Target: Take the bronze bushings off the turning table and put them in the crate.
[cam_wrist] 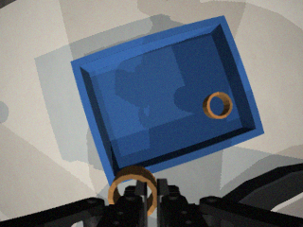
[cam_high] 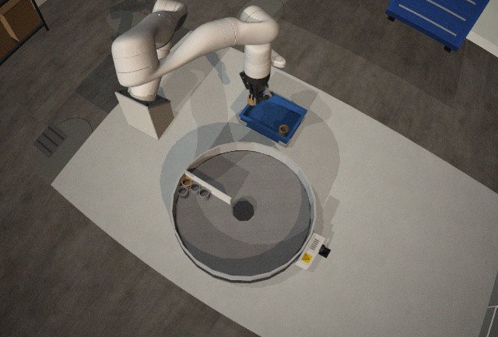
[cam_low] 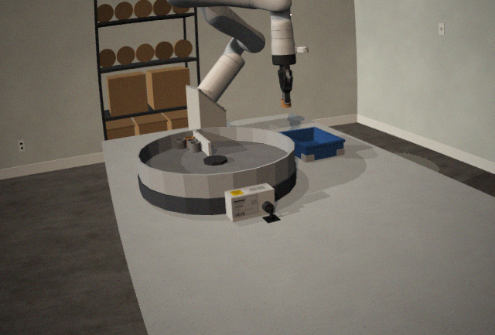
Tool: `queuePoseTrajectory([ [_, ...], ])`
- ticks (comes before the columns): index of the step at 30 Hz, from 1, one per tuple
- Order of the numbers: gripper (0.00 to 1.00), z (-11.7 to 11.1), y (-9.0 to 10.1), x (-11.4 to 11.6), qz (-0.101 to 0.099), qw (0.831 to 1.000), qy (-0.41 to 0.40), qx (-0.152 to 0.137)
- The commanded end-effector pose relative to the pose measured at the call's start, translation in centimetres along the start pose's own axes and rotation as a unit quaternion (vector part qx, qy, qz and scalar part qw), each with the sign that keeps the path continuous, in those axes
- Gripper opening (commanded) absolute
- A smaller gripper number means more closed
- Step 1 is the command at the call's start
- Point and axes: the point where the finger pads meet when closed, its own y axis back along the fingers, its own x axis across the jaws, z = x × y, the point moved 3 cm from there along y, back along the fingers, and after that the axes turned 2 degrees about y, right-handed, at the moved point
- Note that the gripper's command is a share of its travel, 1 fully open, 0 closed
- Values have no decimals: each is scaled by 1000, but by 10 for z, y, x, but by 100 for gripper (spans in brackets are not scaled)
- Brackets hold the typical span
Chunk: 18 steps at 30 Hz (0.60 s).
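Turntable [cam_high: 312,205] [cam_low: 217,183] [cam_wrist: 265,186], L to R as in top view: 3 steel rings [cam_high: 204,198] [cam_low: 194,147] sit grouped near the L rim, w/ 1 bronze ring [cam_high: 183,184] [cam_low: 190,138] among them, close to the white bar [cam_high: 208,187] [cam_low: 203,142]. Steel stays put per task; this bronze pc. is yet to be picked.

Centre to R: gripper [cam_high: 257,99] [cam_low: 286,100] [cam_wrist: 151,192] points down, fingers clamped on the wall of a second bronze ring [cam_high: 251,100] [cam_low: 285,105] [cam_wrist: 113,193], one finger inside the bore. It hangs above crate height; in wrist view it overlaps a corner of the blue crate [cam_high: 303,114] [cam_low: 323,152] [cam_wrist: 91,113].

Far R: a third bronze ring [cam_high: 282,134] [cam_wrist: 206,108] lies on the crate floor, nr. one end.

Step in hand (judged): carry to crate, approx. 2nd of 3 bronze pcs. Next move: shift further over the interior, lower, then release. Risk: let go at present posn., ring may strike the rim or drop outside. Afterwards, return for the last bronze w/o dragging adj. steel.
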Motion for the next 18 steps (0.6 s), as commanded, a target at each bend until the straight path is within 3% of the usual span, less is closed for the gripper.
queuePoseTrajectory([
  [1,0,-29,-3,-7,-1,1000,17,-10],
  [13,0,-29,-3,-7,-1,1000,17,-10],
  [18,0,-28,-29,-8,-1,1000,18,-10],
])
